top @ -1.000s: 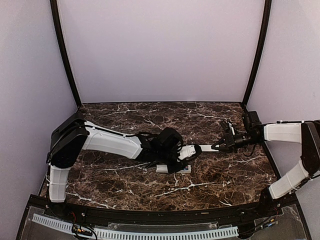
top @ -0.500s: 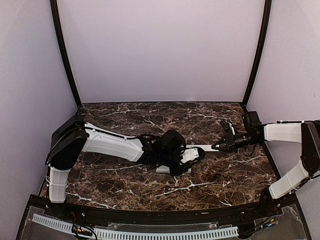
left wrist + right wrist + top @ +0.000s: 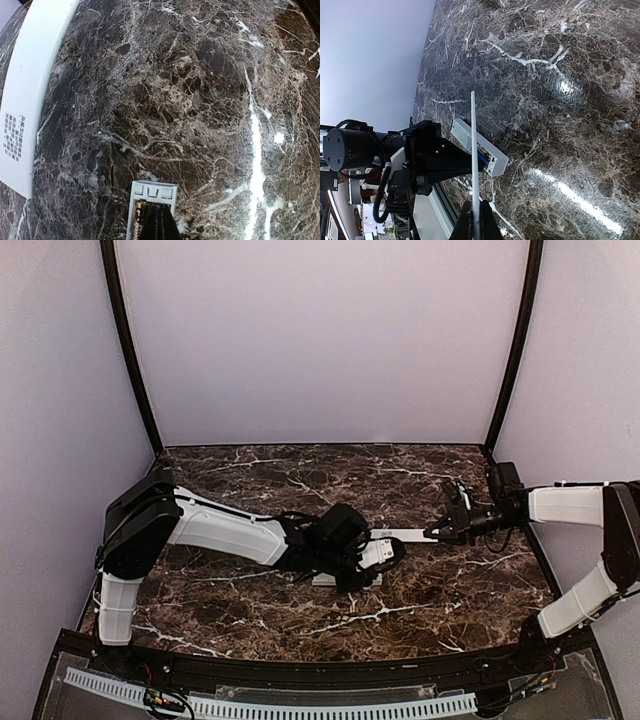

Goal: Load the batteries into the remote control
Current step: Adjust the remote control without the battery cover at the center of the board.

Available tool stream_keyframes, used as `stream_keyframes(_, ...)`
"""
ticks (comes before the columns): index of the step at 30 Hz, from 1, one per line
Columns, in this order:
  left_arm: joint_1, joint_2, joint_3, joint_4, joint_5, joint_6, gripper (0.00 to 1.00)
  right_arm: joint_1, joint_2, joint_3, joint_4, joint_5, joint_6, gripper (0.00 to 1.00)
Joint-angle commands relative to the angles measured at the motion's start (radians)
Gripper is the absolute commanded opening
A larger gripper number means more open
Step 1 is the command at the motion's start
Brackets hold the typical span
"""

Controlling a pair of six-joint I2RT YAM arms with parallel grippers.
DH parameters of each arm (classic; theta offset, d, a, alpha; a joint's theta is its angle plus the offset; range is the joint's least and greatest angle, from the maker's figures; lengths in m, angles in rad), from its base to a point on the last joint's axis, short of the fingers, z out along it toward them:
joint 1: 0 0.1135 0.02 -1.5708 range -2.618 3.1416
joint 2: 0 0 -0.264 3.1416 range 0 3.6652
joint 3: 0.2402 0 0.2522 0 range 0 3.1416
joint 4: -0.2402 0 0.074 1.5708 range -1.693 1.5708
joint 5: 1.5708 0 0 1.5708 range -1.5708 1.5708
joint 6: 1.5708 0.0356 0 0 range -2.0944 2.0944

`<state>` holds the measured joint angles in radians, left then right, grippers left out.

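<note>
The left gripper (image 3: 160,221) is out over the middle of the table (image 3: 210,100). Its two fingers are pressed together with nothing between them. The tips are right over the open end of the remote (image 3: 152,192), which lies flat on the marble under this hand; I cannot tell if they touch it. Inside the open compartment, just beside these tips, one blue battery (image 3: 483,158) is lying. The right gripper (image 3: 476,225) is clamped on one end of a thin white cover (image 3: 472,120) and holds it in the air, apart from the remote. The free end of the cover points away from the right hand and ends near the left hand.
</note>
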<state>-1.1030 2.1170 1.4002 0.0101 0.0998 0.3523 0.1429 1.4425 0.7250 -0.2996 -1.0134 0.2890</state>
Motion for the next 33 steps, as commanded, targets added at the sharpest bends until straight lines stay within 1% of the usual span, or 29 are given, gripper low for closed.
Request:
stream_keyframes(1,0.002,0.019,-0.038,-0.058,0.012,-0.026,0.00,-0.006,-0.022,-0.007,0.008,-0.009,-0.011,0.00)
stream_keyframes(8,0.004,0.031,-0.074,-0.075,-0.025,-0.021,0.00,-0.006,-0.033,-0.001,0.001,-0.007,-0.010,0.00)
stream_keyframes(10,0.007,0.052,-0.066,-0.099,-0.032,-0.015,0.00,-0.006,-0.038,-0.001,-0.002,-0.005,-0.011,0.00)
stream_keyframes(12,0.008,0.075,-0.053,-0.159,-0.039,0.002,0.00,-0.006,-0.043,-0.002,-0.005,-0.005,-0.010,0.00)
stream_keyframes(16,0.009,0.083,-0.063,-0.203,-0.043,-0.001,0.00,-0.007,-0.050,-0.005,-0.009,-0.005,-0.008,0.00)
stream_keyframes(24,0.015,0.089,-0.123,-0.180,0.001,-0.055,0.00,-0.008,-0.054,-0.002,-0.015,-0.004,-0.008,0.00)
stream_keyframes(27,0.016,0.031,-0.111,-0.154,0.012,-0.061,0.00,-0.008,-0.060,0.003,-0.026,-0.004,-0.008,0.00)
stream_keyframes(30,0.016,-0.042,-0.089,-0.083,0.021,-0.059,0.00,-0.008,-0.065,0.010,-0.034,-0.003,-0.007,0.00)
stream_keyframes(33,0.018,-0.113,-0.025,-0.053,0.006,-0.060,0.00,-0.008,-0.073,0.013,-0.031,-0.004,0.002,0.00)
